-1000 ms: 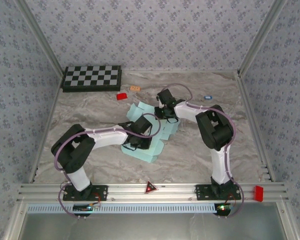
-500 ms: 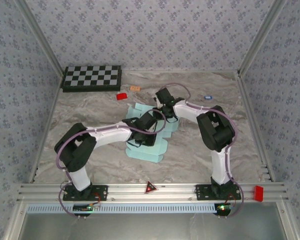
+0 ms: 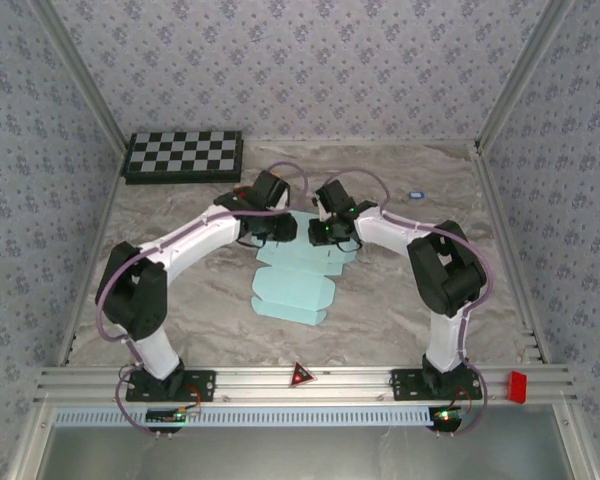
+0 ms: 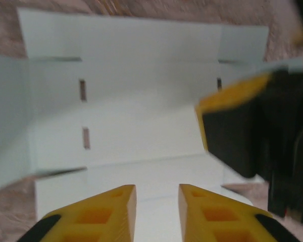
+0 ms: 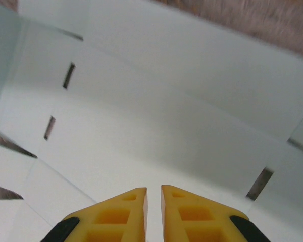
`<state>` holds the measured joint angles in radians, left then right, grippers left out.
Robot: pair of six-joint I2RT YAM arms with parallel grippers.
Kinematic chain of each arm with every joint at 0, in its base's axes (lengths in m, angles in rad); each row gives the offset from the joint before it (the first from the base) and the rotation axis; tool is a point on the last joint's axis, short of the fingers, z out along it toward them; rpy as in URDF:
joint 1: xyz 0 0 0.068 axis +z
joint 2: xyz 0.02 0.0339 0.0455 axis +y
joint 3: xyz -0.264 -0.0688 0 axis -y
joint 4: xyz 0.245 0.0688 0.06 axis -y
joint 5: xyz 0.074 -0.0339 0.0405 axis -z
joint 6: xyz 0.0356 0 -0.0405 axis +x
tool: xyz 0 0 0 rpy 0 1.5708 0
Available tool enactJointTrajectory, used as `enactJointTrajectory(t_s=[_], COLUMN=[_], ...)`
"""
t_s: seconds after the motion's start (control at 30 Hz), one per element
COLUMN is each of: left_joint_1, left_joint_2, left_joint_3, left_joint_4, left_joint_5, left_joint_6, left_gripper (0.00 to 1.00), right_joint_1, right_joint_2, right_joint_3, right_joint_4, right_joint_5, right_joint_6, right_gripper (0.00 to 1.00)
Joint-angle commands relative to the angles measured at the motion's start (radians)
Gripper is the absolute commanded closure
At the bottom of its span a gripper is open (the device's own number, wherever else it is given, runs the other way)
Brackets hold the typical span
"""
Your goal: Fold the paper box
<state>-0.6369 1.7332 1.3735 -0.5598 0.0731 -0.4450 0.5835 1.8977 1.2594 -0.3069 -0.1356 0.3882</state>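
**Item:** paper box [image 3: 292, 288], one die-cut sheet of pale aqua card, not yet a box.

**Position:** mid-bench [image 3: 160, 250], between the two arms. Its long axis runs from near-left to far-right, closer to near–far than to left–right.

**Near end:** a broad panel with a rounded corner, lying flat on the bench. No pincer is near it.

**Middle:** stepped side flaps along the right edge. The wrist views show short dark slits in pairs and crease lines across the panels.

**Far end:** both pincers work here.
- The left pincer [image 3: 268, 228] hangs at the far-left corner. Its tips are narrowly parted, with card visible through the gap and nothing held [image 4: 157, 199].
- The right pincer [image 3: 325, 232] hangs at the far-right side, just beside the left one. Its tips stand only a sliver apart and appear to grip nothing [image 5: 153, 194].

**Governing relation:** from either pincer, the sheet stretches away toward the near side. The right arm is closer than the left to the far flaps. The right looks set more squarely over card.

**Condition:** clean, matte and thin. In the wrist views a left-hand side panel seems tilted upward. How far it has risen cannot be told.

**Judgement:** folding is at an early stage, and the far flaps are likely next.
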Motion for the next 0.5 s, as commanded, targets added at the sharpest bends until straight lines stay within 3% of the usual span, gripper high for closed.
enactJointTrajectory(t_s=[0.0,0.1,0.47], left_joint_1=[0.057,0.101,0.203], left_joint_2=[0.064,0.132,0.32], left_joint_3=[0.076,0.122,0.254], left_joint_4=[-0.052,-0.043,-0.022], left_joint_5=[0.04,0.06,0.08], left_joint_6=[0.07,0.095,0.127], left_gripper=[0.68,0.63,0.59], right_joint_1=[0.027,0.043,0.055], right_joint_2=[-0.044,-0.038,0.001], right_joint_3=[-0.046,-0.058,-0.11], right_joint_4=[0.029,0.047,0.041], right_joint_5=[0.01,0.026,0.062], right_joint_6=[0.051,0.069,0.067], right_gripper=[0.84,0.84,0.84])
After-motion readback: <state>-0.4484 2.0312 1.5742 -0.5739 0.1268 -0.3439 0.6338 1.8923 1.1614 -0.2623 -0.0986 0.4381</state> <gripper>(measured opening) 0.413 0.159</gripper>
